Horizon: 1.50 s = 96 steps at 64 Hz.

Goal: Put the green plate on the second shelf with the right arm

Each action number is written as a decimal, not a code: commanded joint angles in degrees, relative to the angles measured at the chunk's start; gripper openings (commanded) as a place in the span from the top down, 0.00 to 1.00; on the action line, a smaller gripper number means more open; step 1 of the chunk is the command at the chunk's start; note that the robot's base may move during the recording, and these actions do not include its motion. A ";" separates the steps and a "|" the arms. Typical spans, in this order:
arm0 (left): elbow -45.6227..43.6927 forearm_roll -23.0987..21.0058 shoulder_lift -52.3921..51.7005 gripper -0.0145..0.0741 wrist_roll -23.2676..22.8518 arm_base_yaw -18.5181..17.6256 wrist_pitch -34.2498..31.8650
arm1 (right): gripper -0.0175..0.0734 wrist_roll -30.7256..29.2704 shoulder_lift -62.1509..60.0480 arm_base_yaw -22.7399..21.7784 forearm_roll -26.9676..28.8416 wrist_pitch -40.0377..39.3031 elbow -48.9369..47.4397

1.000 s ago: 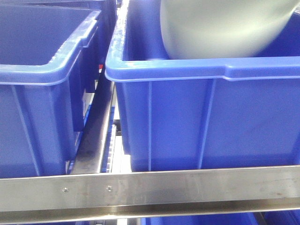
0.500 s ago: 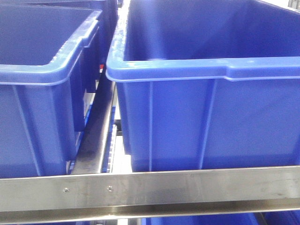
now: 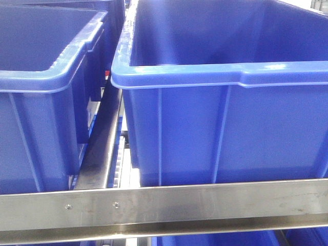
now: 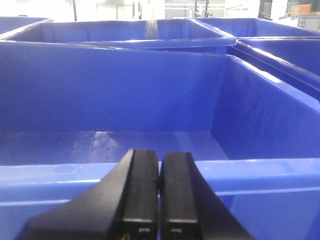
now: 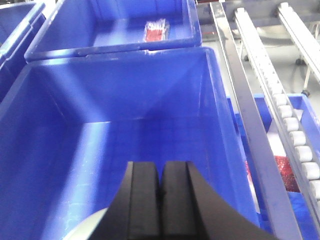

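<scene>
Gone from above the blue crate (image 3: 215,76) in the front view. Now just a pale sliver of green plate (image 5: 95,223) under the right gripper (image 5: 161,175), over that crate's floor. Pressed together, like the left gripper (image 4: 159,172); cannot tell if pinching the plate. Probably not shelved yet.

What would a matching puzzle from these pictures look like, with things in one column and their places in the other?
Things:
1. plate
2. red packet
3. steel bar
4. white rollers

Places:
A. inside the far crate
B. across the front of the two near crates
C. a pale sliver at the bottom edge of the right wrist view
D. in a row on the right of the right wrist view

Pairs: 1-C, 2-A, 3-B, 4-D
</scene>
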 commanded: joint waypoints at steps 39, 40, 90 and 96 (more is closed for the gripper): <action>2.27 -0.32 -0.90 0.69 -0.14 -0.10 -4.79 | 0.72 -0.05 -25.17 -15.64 -1.29 -31.42 30.93; 2.27 -0.32 -0.90 0.69 -0.14 -0.10 -4.79 | 0.72 -0.05 -25.97 -15.43 -1.29 -32.44 32.62; 2.27 -0.32 -0.90 0.69 -0.14 -0.10 -4.79 | 0.72 -1.29 -56.62 -11.47 -0.14 -18.75 50.14; 2.27 -0.32 -0.90 0.69 -0.14 -0.10 -4.79 | 0.72 -9.93 -56.62 -11.47 8.17 -20.19 52.60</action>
